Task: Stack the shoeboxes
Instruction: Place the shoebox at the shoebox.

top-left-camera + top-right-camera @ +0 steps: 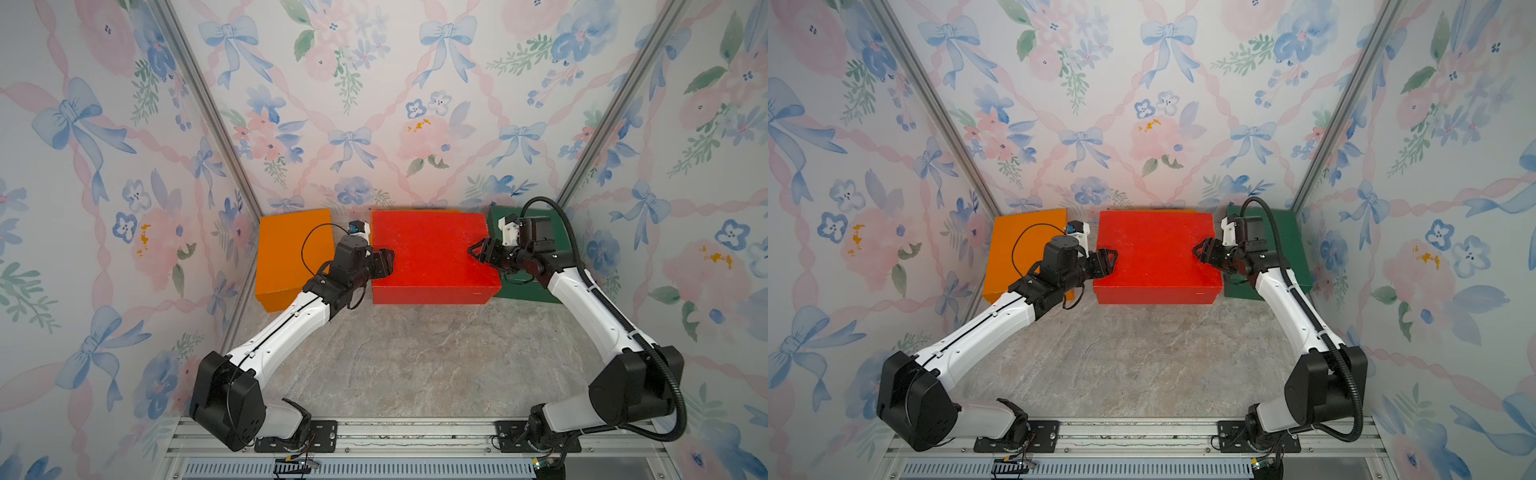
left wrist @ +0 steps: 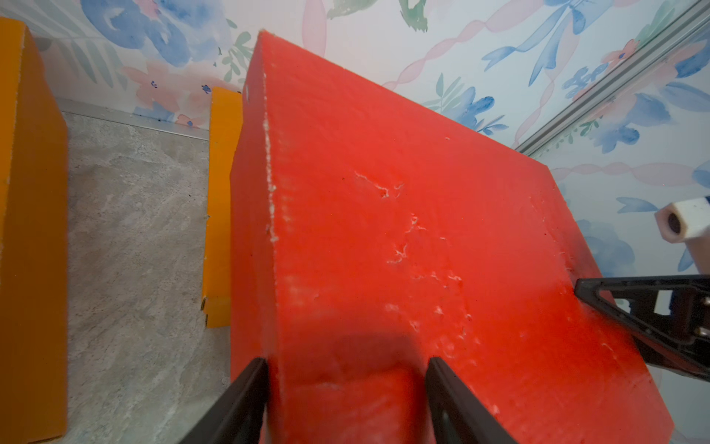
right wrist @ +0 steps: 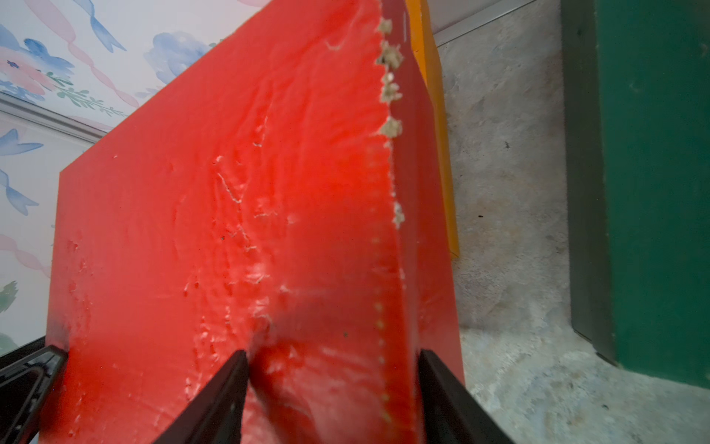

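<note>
Stack barely started: red box point(image 1: 432, 257) sits over lower orange box point(image 2: 221, 207), left gripper point(image 1: 388, 262) and right gripper point(image 1: 477, 250) both clenched on its ends; side orange box point(image 1: 291, 257), green box point(image 1: 532, 295) unstacked.

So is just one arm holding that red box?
No, the left gripper and the right gripper each clamp an opposite end of the red shoebox.

Marbled surface point(image 1: 415, 365) being enclosed by floral wallpaper point(image 1: 374, 104).
Blue bows and pink blooms are being displayed on three walls; corners are being framed by metal posts point(image 1: 209, 109), the near edge bordered by an aluminium rail point(image 1: 415, 434) and slotted grille point(image 1: 374, 469).
</note>
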Action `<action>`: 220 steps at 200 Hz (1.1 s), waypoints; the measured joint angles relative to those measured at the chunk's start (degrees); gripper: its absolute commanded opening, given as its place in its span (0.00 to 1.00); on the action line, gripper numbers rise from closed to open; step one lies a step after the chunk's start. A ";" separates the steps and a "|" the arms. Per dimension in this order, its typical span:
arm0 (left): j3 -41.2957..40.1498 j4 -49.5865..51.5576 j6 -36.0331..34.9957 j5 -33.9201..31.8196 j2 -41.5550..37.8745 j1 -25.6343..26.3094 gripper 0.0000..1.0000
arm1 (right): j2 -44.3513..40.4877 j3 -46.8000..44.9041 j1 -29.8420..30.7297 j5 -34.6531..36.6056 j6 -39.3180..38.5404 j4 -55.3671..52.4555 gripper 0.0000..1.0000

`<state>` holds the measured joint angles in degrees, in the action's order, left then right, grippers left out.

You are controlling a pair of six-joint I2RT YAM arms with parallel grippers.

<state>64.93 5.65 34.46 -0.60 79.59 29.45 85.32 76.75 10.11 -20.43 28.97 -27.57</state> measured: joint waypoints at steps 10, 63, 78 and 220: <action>0.50 0.02 -0.04 0.26 0.55 -0.42 0.66 | 0.61 0.26 -0.04 -0.35 0.28 0.20 0.67; 3.91 -0.39 -0.85 1.79 4.13 -2.54 0.66 | 4.17 3.61 -0.24 -1.07 1.07 0.50 0.67; 4.76 -0.87 -0.90 2.34 5.05 -2.95 0.66 | 4.94 4.37 -0.48 -1.31 1.20 0.79 0.67; 11.39 -2.36 -1.05 4.94 12.22 -6.23 0.65 | 15.47 15.21 -1.86 -3.58 2.89 1.64 0.67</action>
<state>76.31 3.29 33.41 4.34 91.81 23.22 100.79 91.96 8.25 -24.01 31.86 -25.93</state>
